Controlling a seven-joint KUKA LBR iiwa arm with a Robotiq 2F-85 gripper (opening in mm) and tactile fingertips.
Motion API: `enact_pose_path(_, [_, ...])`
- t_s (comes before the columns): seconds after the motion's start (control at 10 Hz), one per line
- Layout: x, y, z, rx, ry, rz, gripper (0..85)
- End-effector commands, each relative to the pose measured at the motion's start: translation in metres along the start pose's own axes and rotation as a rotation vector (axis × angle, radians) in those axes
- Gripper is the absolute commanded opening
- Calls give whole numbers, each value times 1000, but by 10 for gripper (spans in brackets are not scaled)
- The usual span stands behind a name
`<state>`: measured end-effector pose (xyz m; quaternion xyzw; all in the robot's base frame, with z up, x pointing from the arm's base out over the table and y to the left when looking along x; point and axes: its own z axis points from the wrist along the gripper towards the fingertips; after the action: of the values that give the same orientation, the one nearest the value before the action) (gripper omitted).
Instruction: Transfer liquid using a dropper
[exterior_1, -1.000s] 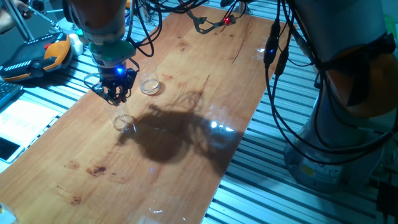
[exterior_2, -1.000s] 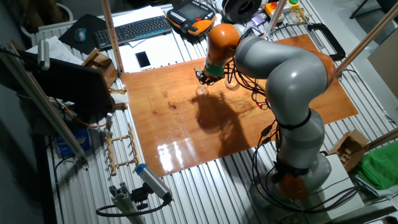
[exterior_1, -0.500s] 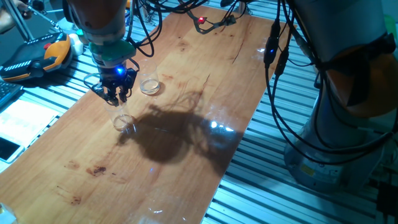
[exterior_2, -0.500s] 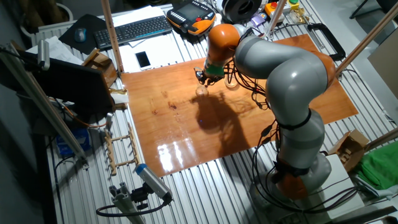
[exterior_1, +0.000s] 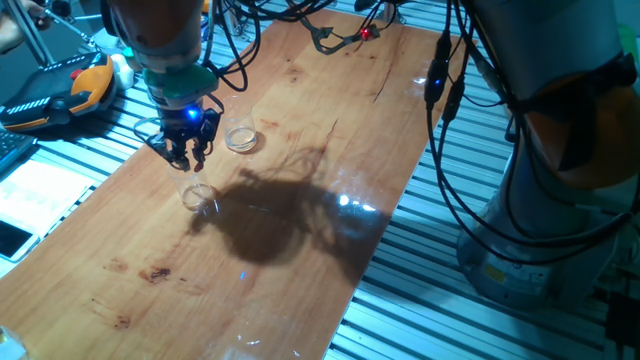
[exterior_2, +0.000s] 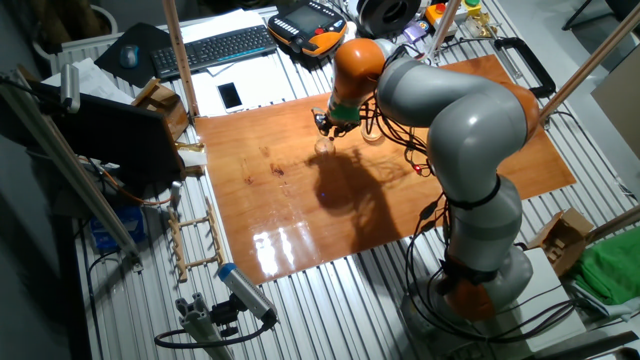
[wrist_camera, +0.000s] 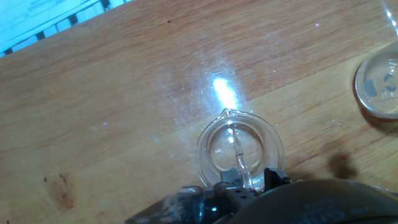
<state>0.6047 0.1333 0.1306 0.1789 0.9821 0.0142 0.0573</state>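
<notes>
My gripper (exterior_1: 186, 158) hangs just above a small clear cup (exterior_1: 199, 196) on the wooden table (exterior_1: 300, 250), left of centre. The hand view looks straight down into that cup (wrist_camera: 208, 155), which has a pouring spout. A thin transparent dropper (wrist_camera: 239, 155) runs from between my black fingers (wrist_camera: 273, 177) down into the cup, its tip over a shallow clear liquid (wrist_camera: 224, 149). My gripper (wrist_camera: 249, 182) is part open. A second clear cup (exterior_1: 240, 138) stands a little farther back, also visible at the right edge of the hand view (wrist_camera: 376, 87).
An orange teach pendant (exterior_1: 75, 85) lies off the table's left side. Black cables (exterior_1: 330, 35) trail over the far end of the board. The arm's grey base (exterior_1: 545, 220) stands to the right. A keyboard (exterior_2: 215, 47) sits behind the table.
</notes>
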Motion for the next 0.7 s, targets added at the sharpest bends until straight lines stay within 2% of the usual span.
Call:
enact_pose_path(0.0, [2, 0, -5, 11, 0, 2, 310])
enact_pose_path(0.3, [11, -1, -22, 47, -12, 8, 310])
enact_pose_path(0.6, [18, -4, -19, 44, -21, 3, 310])
